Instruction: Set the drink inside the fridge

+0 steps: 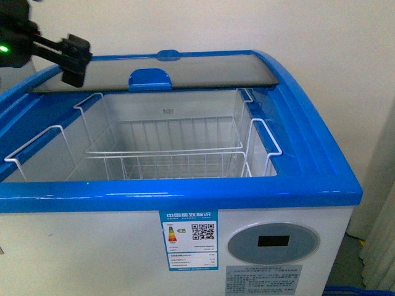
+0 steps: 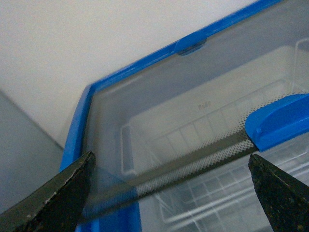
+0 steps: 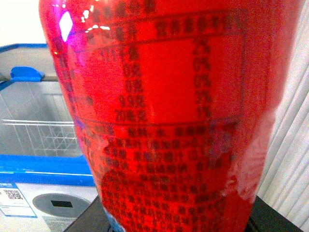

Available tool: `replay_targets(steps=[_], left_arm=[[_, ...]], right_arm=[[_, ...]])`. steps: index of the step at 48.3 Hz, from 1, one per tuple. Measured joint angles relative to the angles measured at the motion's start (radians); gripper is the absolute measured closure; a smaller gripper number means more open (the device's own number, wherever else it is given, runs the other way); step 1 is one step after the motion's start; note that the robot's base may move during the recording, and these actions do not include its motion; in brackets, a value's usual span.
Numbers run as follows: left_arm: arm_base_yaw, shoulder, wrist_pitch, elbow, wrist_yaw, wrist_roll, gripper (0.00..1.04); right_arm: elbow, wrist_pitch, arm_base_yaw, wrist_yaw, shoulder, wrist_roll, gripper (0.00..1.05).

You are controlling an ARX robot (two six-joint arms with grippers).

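The fridge (image 1: 185, 198) is a white chest freezer with a blue rim and an oval grey display. Its glass lid (image 1: 203, 73) is slid to the back, so the white wire baskets (image 1: 166, 145) inside show. My left gripper (image 1: 74, 61) is open and hovers over the lid's front edge at the back left; in the left wrist view its black fingertips (image 2: 58, 193) straddle that edge beside the blue lid handle (image 2: 280, 121). My right gripper is out of the front view. It is shut on the drink (image 3: 164, 116), whose red label fills the right wrist view.
A white wall stands behind the fridge. A pale curtain (image 1: 379, 246) hangs at the right, with a blue object (image 1: 361, 290) on the floor below it. The right wrist view shows the fridge (image 3: 43, 164) to one side of the bottle, some way off.
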Motion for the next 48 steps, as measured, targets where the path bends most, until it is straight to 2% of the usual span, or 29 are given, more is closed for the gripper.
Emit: replay_targets(steps=[5,10,14,18,20,22,26,30,34,36,38,43,48], left_arm=[[0.014,-0.174,-0.074,-0.167,-0.071,-0.222,0.08],[0.016,-0.465,-0.175,-0.462,-0.091,-0.471,0.08],[-0.024,-0.76,-0.324,-0.698,-0.122,-0.594,0.08],[-0.034,-1.044,-0.486,-0.837,-0.132,-0.694,0.08],[0.005,-1.188,-0.445,-0.913,-0.135,-0.661,0.15],[0.045,-1.369,-0.412,-1.001,-0.156,-0.584,0.25],[0.056,-1.672,-0.545,-1.12,-0.148,-0.502,0.43],[0.056,-1.761,-0.559,-1.165,-0.148,-0.478,0.54],[0.056,-1.795,-0.558,-1.177,-0.149,-0.463,0.66],[0.056,-1.802,-0.558,-1.178,-0.147,-0.457,0.71],[0.056,-1.812,-0.558,-1.185,-0.148,-0.454,0.82],[0.056,-1.823,-0.558,-1.202,-0.149,-0.452,1.03],[0.056,-1.828,-0.557,-1.208,-0.148,-0.447,1.02]], right_arm=[[0.0,0.0,0.0,0.005,0.0,0.0,0.66],[0.0,0.0,0.0,0.004,0.0,0.0,0.66],[0.0,0.0,0.0,0.003,0.0,0.0,0.66],[0.0,0.0,0.0,0.005,0.0,0.0,0.66],[0.0,0.0,0.0,0.007,0.0,0.0,0.66],[0.0,0.0,0.0,0.005,0.0,0.0,0.66],[0.0,0.0,0.0,0.001,0.0,0.0,0.66],[0.002,-0.01,-0.004,-0.009,0.004,-0.008,0.66],[0.09,-0.211,-0.067,-0.188,0.066,-0.105,0.66],[0.122,-0.282,-0.085,-0.254,0.095,-0.158,0.66],[0.161,-0.307,-0.074,-0.301,0.17,-0.263,0.66],[0.298,-0.164,0.018,-0.221,0.38,-0.44,0.66],[0.394,-0.051,0.1,-0.166,0.517,-0.586,0.66]])
